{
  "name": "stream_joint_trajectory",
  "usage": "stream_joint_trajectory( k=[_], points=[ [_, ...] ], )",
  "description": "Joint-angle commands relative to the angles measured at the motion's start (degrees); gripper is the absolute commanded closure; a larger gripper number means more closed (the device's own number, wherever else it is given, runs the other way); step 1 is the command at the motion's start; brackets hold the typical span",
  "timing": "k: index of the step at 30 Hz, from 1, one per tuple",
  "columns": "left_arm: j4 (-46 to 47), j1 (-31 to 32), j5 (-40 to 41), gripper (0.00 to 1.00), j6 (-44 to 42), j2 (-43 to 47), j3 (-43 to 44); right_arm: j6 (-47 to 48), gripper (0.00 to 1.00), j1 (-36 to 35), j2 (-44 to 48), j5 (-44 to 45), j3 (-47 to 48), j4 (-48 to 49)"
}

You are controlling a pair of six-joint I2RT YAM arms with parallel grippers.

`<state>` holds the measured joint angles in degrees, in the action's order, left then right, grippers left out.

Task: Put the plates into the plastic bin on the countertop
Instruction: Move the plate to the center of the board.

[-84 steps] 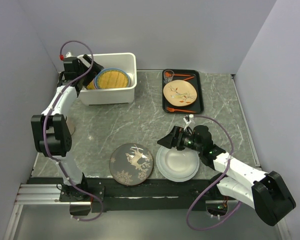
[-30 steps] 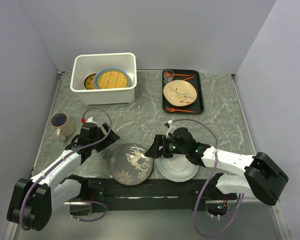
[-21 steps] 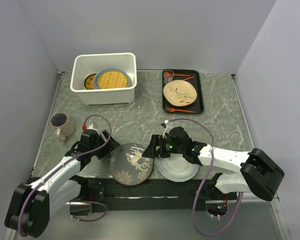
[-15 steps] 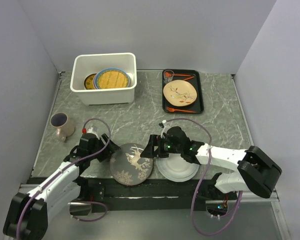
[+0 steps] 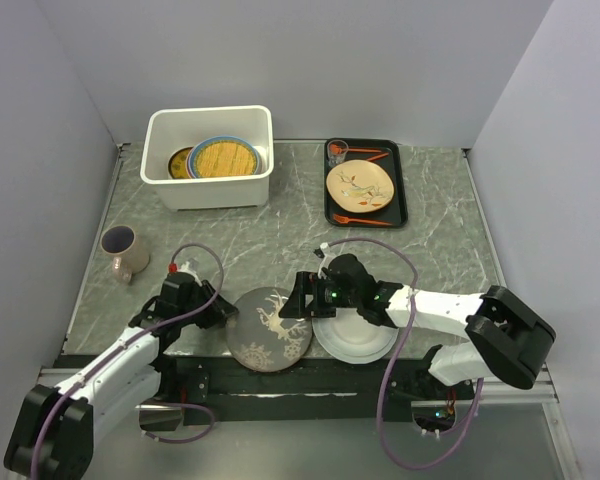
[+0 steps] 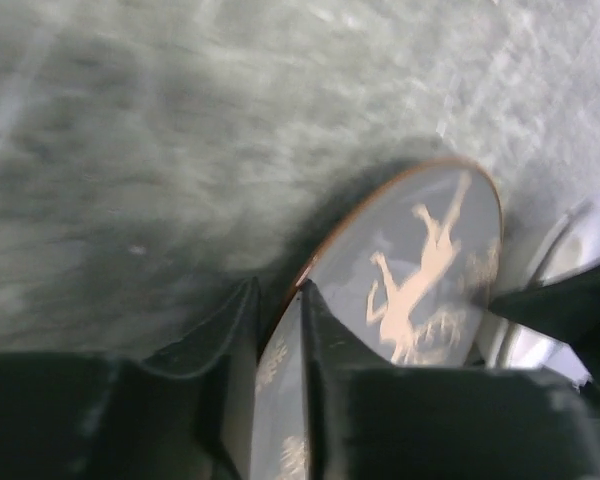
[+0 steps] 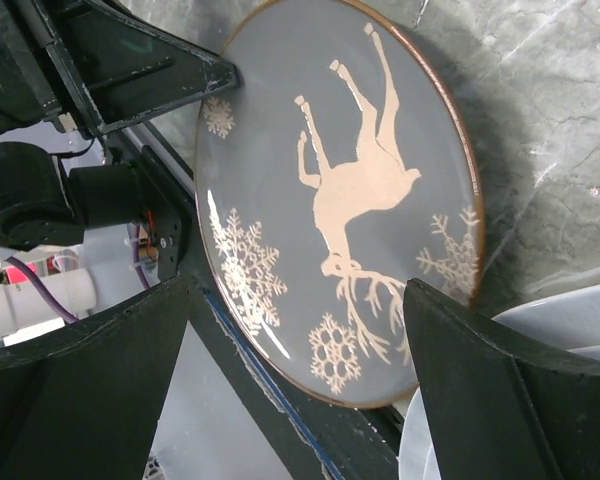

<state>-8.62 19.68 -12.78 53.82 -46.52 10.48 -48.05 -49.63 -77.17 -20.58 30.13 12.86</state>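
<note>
we see left fingers (image 6: 228, 345) pinching the left rim of the deer plate (image 6: 420, 270), right fingers (image 7: 475, 380) spread wide at its right edge.

Left wrist view: blurred throughout. The deer plate (image 6: 420, 270) runs off the bottom edge, its near rim buried inside the left gripper (image 6: 278, 300). Right wrist view: the white plate (image 7: 555, 312) is cut off at the lower right corner. Top view: inside the bin (image 5: 215, 190), the gold-patterned plate (image 5: 225, 158) covers those beneath.
</note>
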Motion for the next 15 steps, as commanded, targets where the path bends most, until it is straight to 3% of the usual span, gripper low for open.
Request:
stream_joint_trajectory(
  k=[1, 3, 15],
  points=[
    [2.29, 0.36, -1.38, 0.87, -0.82, -1.64, -0.11, -0.02, 0.06, -0.30, -0.44, 0.63, 2.83, 1.99],
    [2.21, 0.36, -1.46, 0.99, -1.09, -1.73, 0.15, 0.24, 0.06, -0.30, -0.35, 0.80, 2.83, 1.82],
    [-1.75, 0.36, 6.97, 0.99, -0.74, 0.21, 4.46, 0.77, 0.06, -0.30, 0.44, 2.12, 3.36, -0.03]
  ],
)
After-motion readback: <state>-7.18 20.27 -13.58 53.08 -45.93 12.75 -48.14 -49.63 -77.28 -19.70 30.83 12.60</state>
